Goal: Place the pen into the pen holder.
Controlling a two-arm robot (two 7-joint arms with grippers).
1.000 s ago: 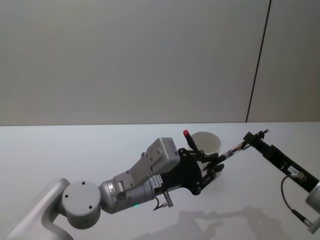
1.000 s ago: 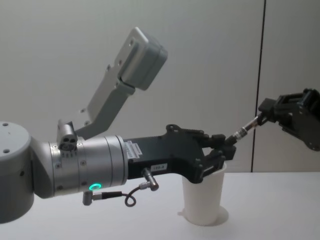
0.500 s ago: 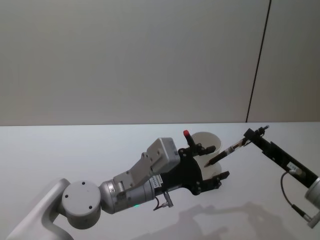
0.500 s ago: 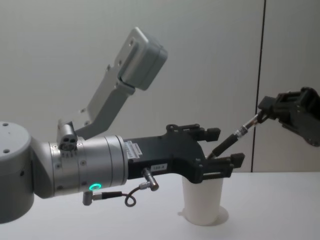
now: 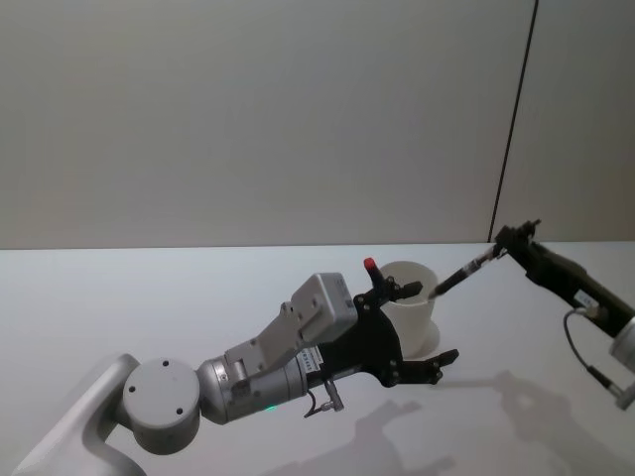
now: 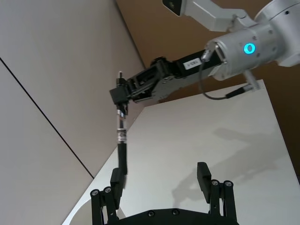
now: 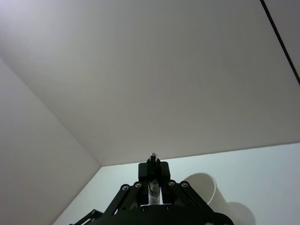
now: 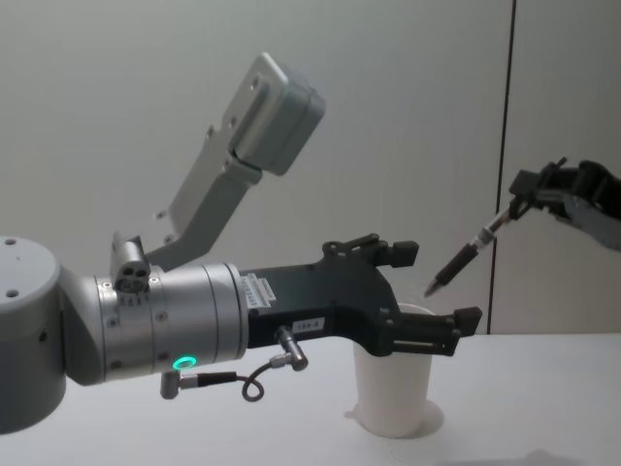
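Pen (image 8: 468, 254): was held by its upper end in the right gripper (image 8: 525, 201), slanted downward toward the robot's left, its tip hanging in the air just above and to the right of the cup's rim. In the head view the pen (image 5: 463, 275) was seen with its tip over the rim's right edge. No part of it was touched by the left gripper.

Pen holder (image 8: 394, 382): a white paper cup was stood upright on the white table (image 8: 291, 427), mouth open upward. In the head view the cup (image 5: 414, 315) was seen partly behind the left gripper's black body.

Left gripper (image 8: 435, 287): was spread wide, nothing clasped; one finger was above the cup's rim level, the other was in front of the cup's upper wall, its tip reaching past the right side. In the left wrist view both fingers (image 6: 203, 174) were seen well apart, with the pen (image 6: 122, 145) hanging near one of them.

Right gripper: was clamped on the pen's top end, reaching in from the right, well above the table. In the right wrist view the pen's end (image 7: 152, 190) was seen pinched between the closed fingers.
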